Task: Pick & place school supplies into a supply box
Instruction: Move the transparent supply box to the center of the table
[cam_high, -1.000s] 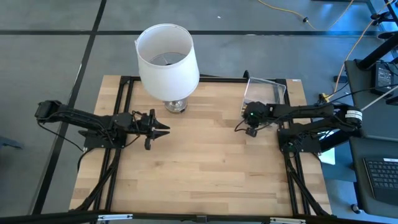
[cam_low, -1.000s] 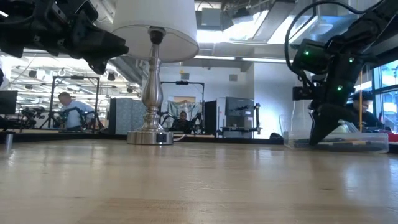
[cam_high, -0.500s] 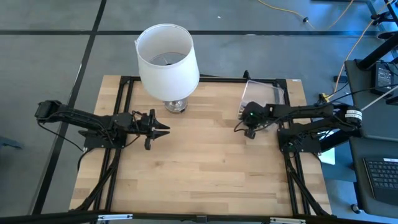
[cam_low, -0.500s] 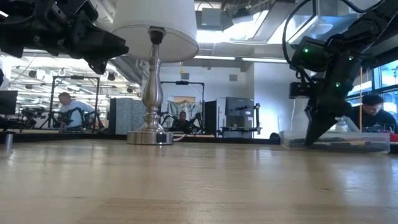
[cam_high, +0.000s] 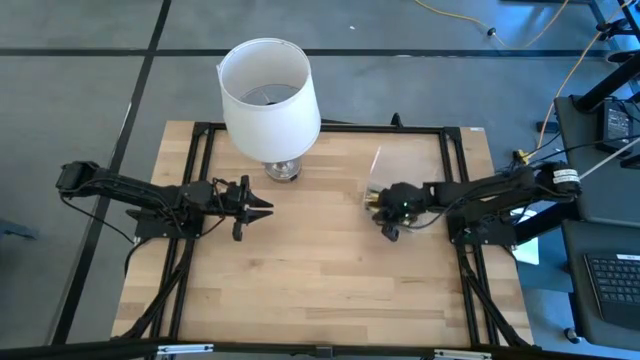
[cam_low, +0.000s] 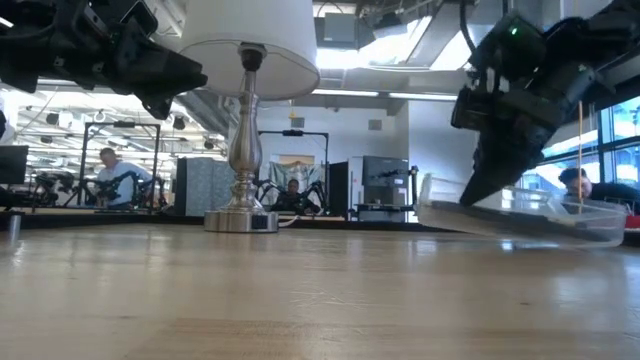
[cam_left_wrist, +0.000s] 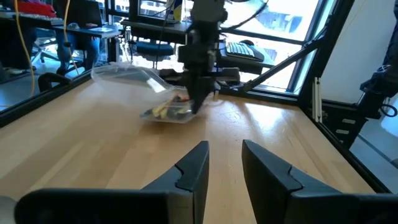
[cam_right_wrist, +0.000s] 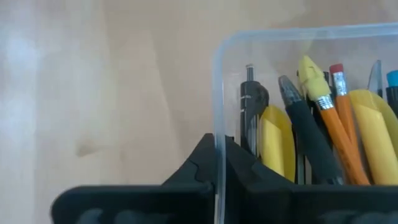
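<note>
Clear thin plastic supply box (cam_low: 525, 214), rounded corners, tilted, one end lifted off the pale wood-grain table (cam_high: 300, 270). Right gripper (cam_right_wrist: 219, 163) is clamped tight on its wall; pens and pencils (cam_right_wrist: 311, 124) heaped inside. A second ago the box sat flat at the far right edge; now it's dragged toward centre. Left gripper (cam_high: 262, 207) parted, empty, unmoved beside the white lamp (cam_high: 268, 95).

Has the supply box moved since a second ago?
Yes. The supply box, clamped by the right gripper, has come away from the table's back corner toward the lamp and centre.
</note>
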